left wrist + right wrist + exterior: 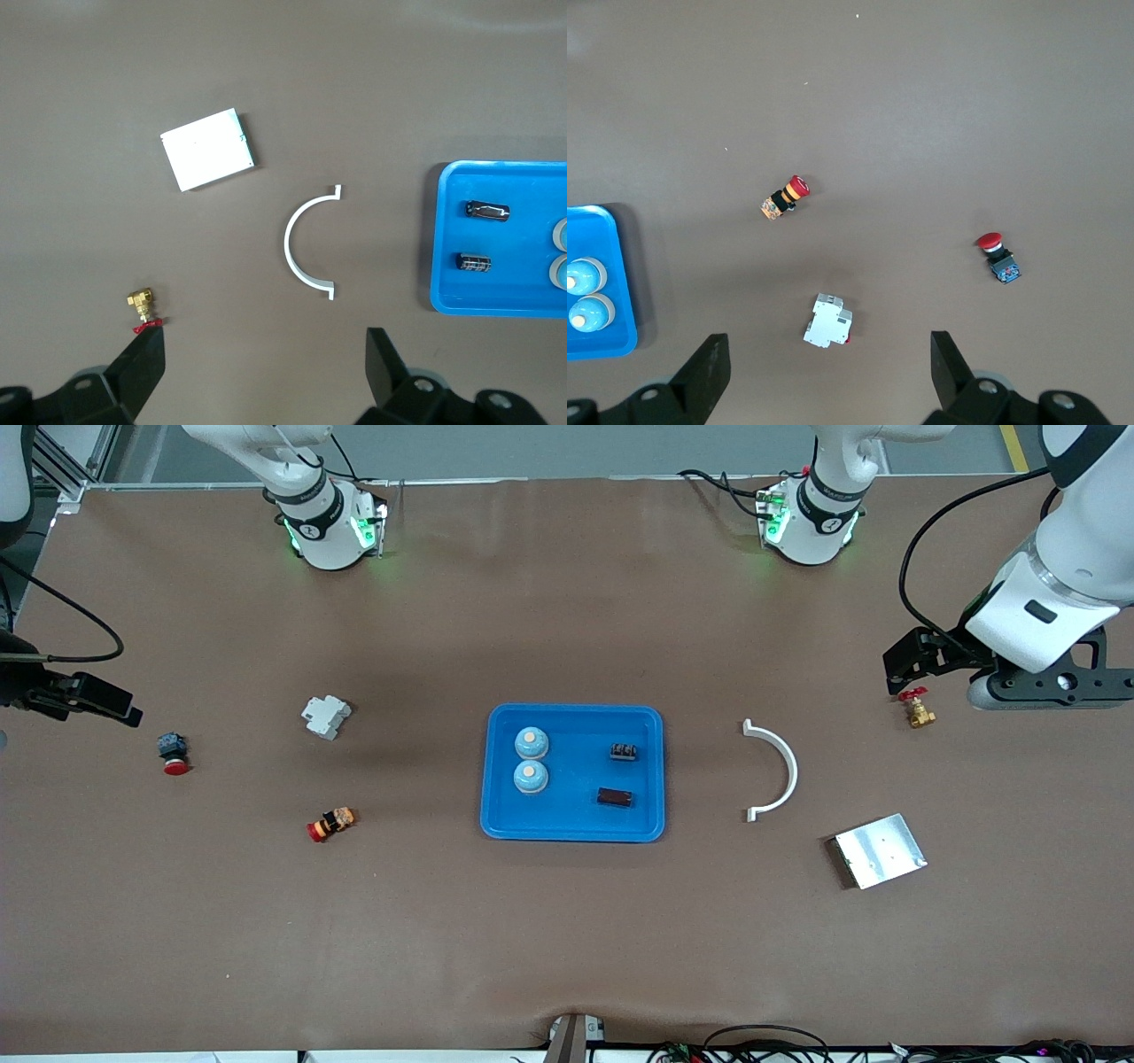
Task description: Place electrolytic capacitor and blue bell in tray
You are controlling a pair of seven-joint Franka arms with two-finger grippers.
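A brown tabletop (567, 921) is seen from a high camera facing two white robot arms, and the blue tray (572, 825) at its middle serves as the landmark. Starting at the right arm's end of the tabletop, well apart from the tray, the right claw (824, 367) hangs in the air with its fingers spread wide and nothing between them. Below it lie a red-capped push button (173, 753), a white circuit breaker (325, 716) and a red and orange button switch (331, 824), the last nearer to the front camera than the breaker. Inside the tray, two blue bells (531, 758) sit touching one another on the side toward the right arm, and two dark electrolytic capacitors (624, 752) lie apart from each other on the side toward the left arm. Past the tray toward the left arm's end lies a white half-ring clamp (780, 769), then a flat silver metal plate (879, 850), and a small brass valve (919, 711) with a red handle. The left claw (266, 372) hangs over that end, fingers released and empty, just beside the valve.
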